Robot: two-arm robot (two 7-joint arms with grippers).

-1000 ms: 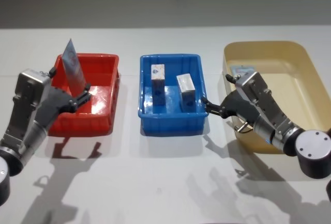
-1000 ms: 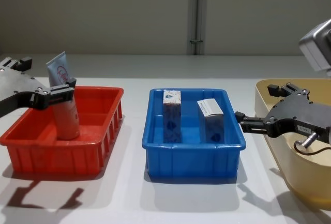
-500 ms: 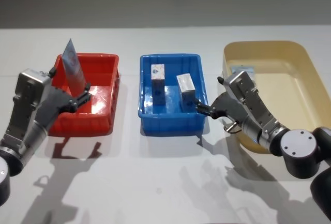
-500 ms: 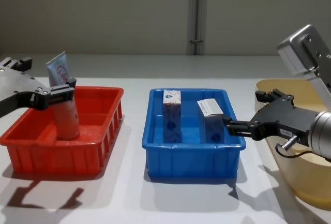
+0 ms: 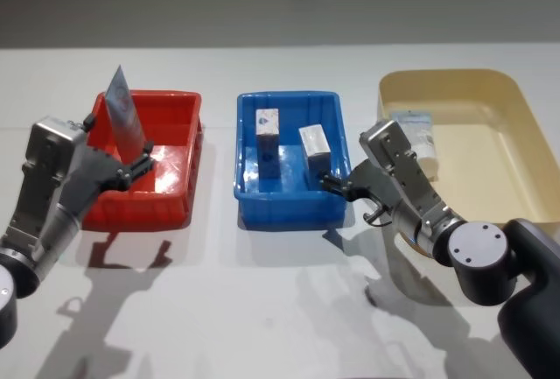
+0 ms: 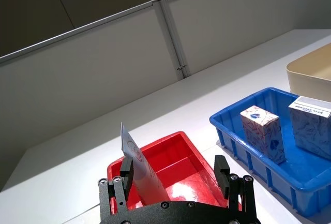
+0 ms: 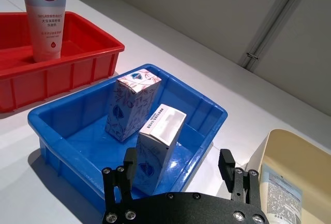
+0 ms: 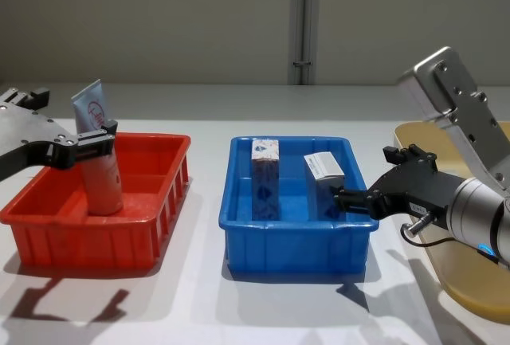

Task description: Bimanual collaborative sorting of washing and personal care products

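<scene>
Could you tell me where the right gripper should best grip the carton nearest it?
Its upper body, below the white top: the carton stands upright, rising above the wall of the blue tub. Probably come from the right, over the rim, where the open right gripper hovers.

A white table [image 5: 262, 309] holds three tubs in a row. The blue tub [image 5: 289, 207] sits in the middle. The red tub [image 5: 157, 208] is near it at 9 o'clock. The big beige tub [image 5: 490, 134] is near it at 3 o'clock, and it has round corners. At 12 o'clock, past the table, is a grey wall [image 8: 159, 18] with a thin pole [image 8: 304, 18] going up it.
</scene>
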